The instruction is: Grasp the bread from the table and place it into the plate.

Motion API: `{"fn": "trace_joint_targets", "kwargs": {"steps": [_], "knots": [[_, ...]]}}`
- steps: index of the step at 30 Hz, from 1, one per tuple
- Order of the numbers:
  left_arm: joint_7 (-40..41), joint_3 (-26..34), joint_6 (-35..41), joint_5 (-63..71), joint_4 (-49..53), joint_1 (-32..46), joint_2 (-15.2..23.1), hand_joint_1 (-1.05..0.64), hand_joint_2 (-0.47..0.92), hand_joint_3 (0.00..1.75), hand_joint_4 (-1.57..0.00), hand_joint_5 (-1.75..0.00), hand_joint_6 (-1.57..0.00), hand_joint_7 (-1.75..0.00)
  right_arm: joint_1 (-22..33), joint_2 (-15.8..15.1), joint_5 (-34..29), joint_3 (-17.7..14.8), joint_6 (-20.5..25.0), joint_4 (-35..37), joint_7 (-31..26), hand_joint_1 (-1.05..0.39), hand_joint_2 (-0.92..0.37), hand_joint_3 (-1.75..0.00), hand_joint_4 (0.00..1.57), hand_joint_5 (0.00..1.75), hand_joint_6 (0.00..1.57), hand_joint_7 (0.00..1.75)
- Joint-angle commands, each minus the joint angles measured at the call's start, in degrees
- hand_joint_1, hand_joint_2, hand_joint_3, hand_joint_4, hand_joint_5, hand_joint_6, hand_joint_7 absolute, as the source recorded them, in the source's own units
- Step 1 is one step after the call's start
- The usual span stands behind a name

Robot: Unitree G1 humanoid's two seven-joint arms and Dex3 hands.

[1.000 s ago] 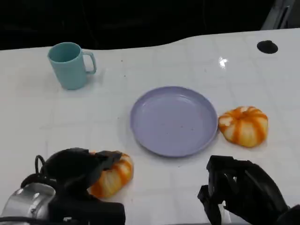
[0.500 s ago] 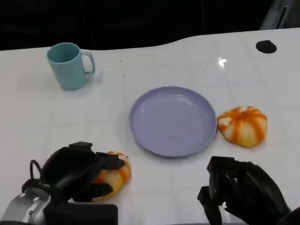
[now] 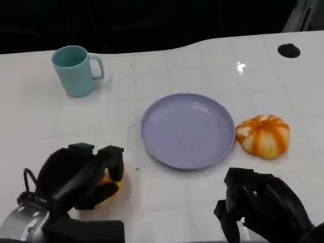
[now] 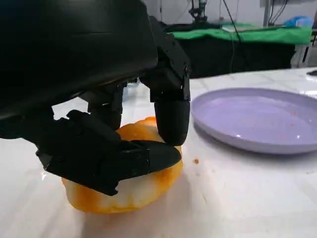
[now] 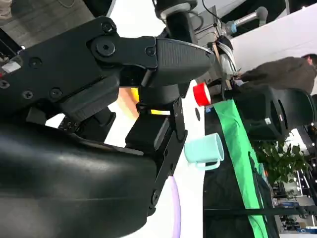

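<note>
left hand (image 3: 81, 177) grips bread (image 4: 124, 191) on table | right hand (image 3: 258, 205) curled, empty | plate (image 3: 188, 129) apart

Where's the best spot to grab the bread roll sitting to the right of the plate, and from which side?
Probably from above, fingers spanning the domed top of the bread roll across its width. It sits plump and rounded on the table, so the sides offer good purchase. The right hand is nearer; come in on the side away from the plate.
</note>
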Motion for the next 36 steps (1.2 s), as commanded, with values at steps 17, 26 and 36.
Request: {"fn": "trace_joint_targets", "kwargs": {"steps": [17,26,36], "knots": [[1.05,6.10,1.97,0.17,-14.76,3.71,1.56,-0.23,0.59,0.95,-0.81,-1.75,-0.68,-1.64,-0.90,-0.69,0.18,-0.34,-0.17,1.26,0.67,-0.94,-0.77,-0.64,1.21,1.66,1.03,1.52],[3.22,8.68,-2.10,-2.43,-18.77,4.51,0.32,-0.22,0.42,1.19,-0.85,-1.75,-0.77,-1.51,-1.16,-0.47,-0.01,-0.16,-0.07,1.67,0.48,-0.94,-0.76,-0.65,1.21,1.65,1.03,1.52],[1.69,5.52,-4.64,-3.26,-10.27,-7.49,-1.90,-0.19,0.38,1.17,-0.87,-1.75,-0.68,-1.73,-1.32,-0.18,-0.38,0.28,-0.46,2.05,0.27,-0.94,-0.75,-0.70,1.21,1.67,1.03,1.55]]}}
